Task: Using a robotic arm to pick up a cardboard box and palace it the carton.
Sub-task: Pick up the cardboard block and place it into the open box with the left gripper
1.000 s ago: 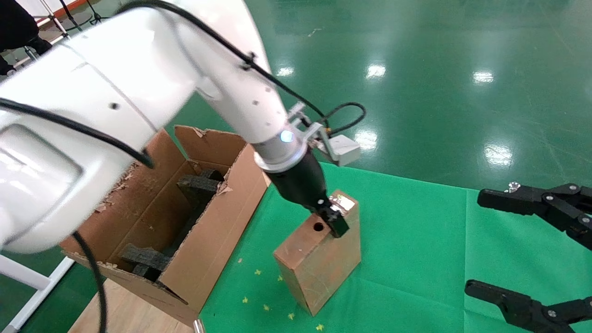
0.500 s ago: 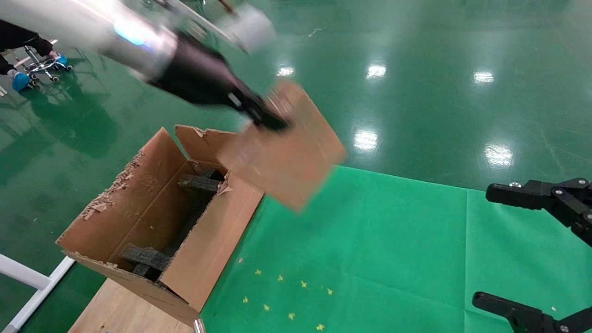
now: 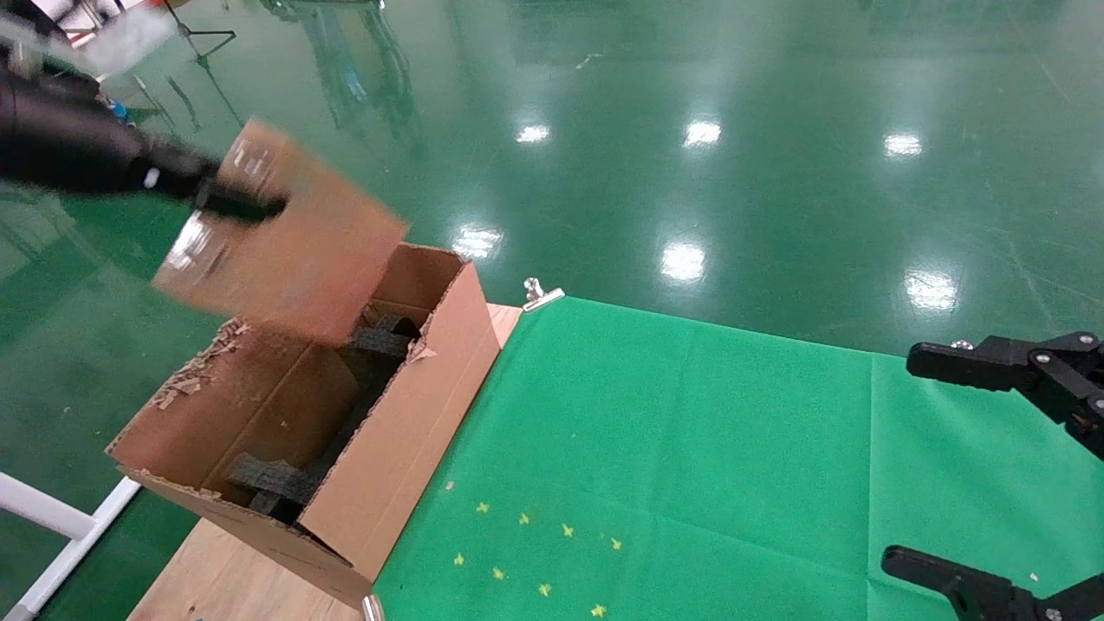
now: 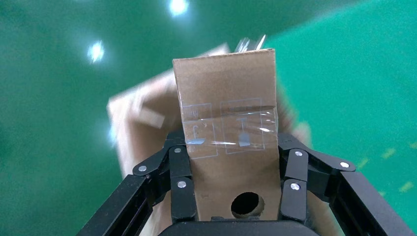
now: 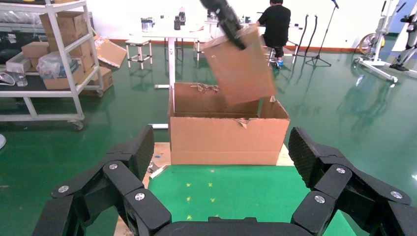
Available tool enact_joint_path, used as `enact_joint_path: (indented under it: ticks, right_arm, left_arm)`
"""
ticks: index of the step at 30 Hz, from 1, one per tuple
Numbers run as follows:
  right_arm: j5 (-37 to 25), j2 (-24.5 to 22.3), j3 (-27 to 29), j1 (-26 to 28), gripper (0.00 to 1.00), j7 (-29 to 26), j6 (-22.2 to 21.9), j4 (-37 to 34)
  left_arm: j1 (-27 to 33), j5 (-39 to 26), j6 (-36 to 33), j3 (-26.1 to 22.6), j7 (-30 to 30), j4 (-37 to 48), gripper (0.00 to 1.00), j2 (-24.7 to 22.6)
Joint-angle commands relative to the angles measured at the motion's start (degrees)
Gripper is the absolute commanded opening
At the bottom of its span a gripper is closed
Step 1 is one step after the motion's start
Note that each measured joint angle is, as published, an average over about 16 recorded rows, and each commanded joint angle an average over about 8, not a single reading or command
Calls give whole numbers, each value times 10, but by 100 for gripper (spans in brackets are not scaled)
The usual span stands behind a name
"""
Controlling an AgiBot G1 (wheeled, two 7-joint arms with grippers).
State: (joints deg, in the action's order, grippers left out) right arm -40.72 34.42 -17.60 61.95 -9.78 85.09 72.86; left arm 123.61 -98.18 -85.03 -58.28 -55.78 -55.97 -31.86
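Note:
The cardboard box (image 3: 285,250) hangs tilted in the air over the far end of the carton (image 3: 405,414). My left gripper (image 3: 233,205) is shut on the box's upper narrow end. In the left wrist view both fingers (image 4: 179,169) press the sides of the taped box (image 4: 228,118), just past its round hole (image 4: 245,204). Black foam blocks (image 3: 276,479) lie inside the carton. My right gripper (image 3: 901,461) stays open at the right over the green cloth, holding nothing. From the right wrist view the box (image 5: 243,64) hangs above the carton (image 5: 226,140).
A green cloth (image 3: 690,448) covers the table, with small yellow marks (image 3: 526,552) near its front. A metal clip (image 3: 539,295) holds the cloth's far corner. The carton stands on bare wood (image 3: 224,578) at the table's left edge. Shelves (image 5: 49,59) and a person (image 5: 275,24) are far behind.
The left gripper lifted the cardboard box off the green cloth and swung it up and left, from the middle of the table to above the carton. The right gripper barely moved.

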Motion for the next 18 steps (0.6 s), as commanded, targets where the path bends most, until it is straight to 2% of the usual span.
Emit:
enact_joint_path:
  ticks: [1, 8, 18]
  right_arm:
    - [0, 0, 0, 0, 100, 0, 0, 0]
    - [0, 0, 0, 0, 100, 0, 0, 0]
    - [0, 0, 0, 0, 100, 0, 0, 0]
  left_arm:
    - [-1, -19, -1, -6, 11, 4, 0, 18]
    - [-45, -39, 28, -27, 61, 80, 0, 23]
    - [-86, -47, 91, -40, 161, 266, 0, -24]
